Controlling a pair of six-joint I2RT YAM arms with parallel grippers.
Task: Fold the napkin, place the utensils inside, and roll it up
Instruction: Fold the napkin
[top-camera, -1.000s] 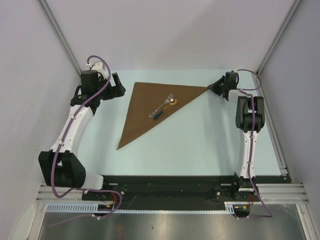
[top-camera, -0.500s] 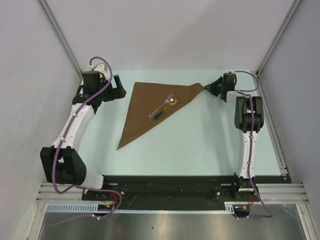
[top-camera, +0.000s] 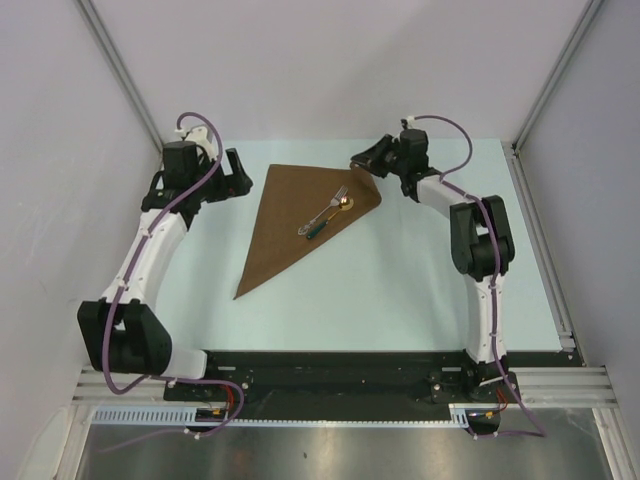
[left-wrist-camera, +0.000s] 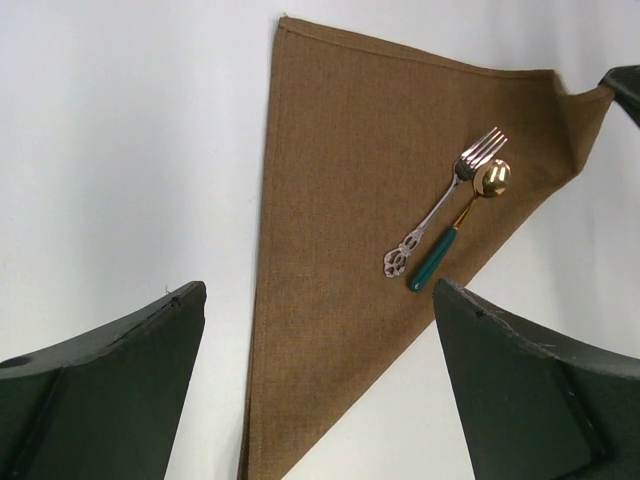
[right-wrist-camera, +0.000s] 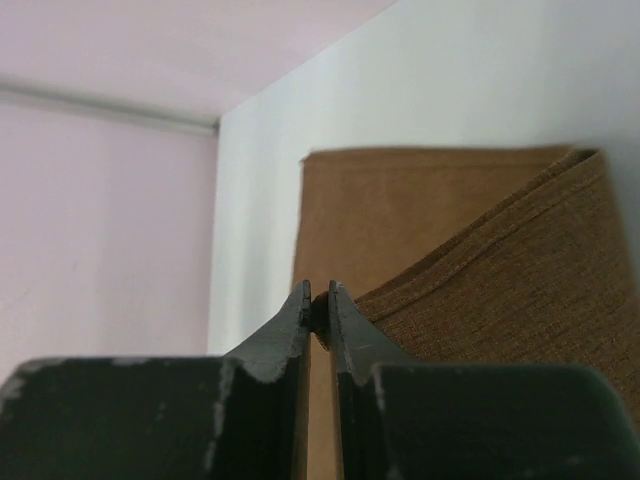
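Brown napkin (top-camera: 285, 215) on pale tabletop (top-camera: 400, 290), lavender walls (top-camera: 330, 60).

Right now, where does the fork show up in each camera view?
Top external: the fork lies on the napkin, upper centre.
Left wrist: right of centre, beside the green-handled spoon.
Right wrist: not in view.
Shared landmark: the brown napkin, in all three.

Pale blue table (top-camera: 400, 290), pale enclosure walls (top-camera: 330, 70), black base rail (top-camera: 340, 362), steel sheet (top-camera: 340, 450)
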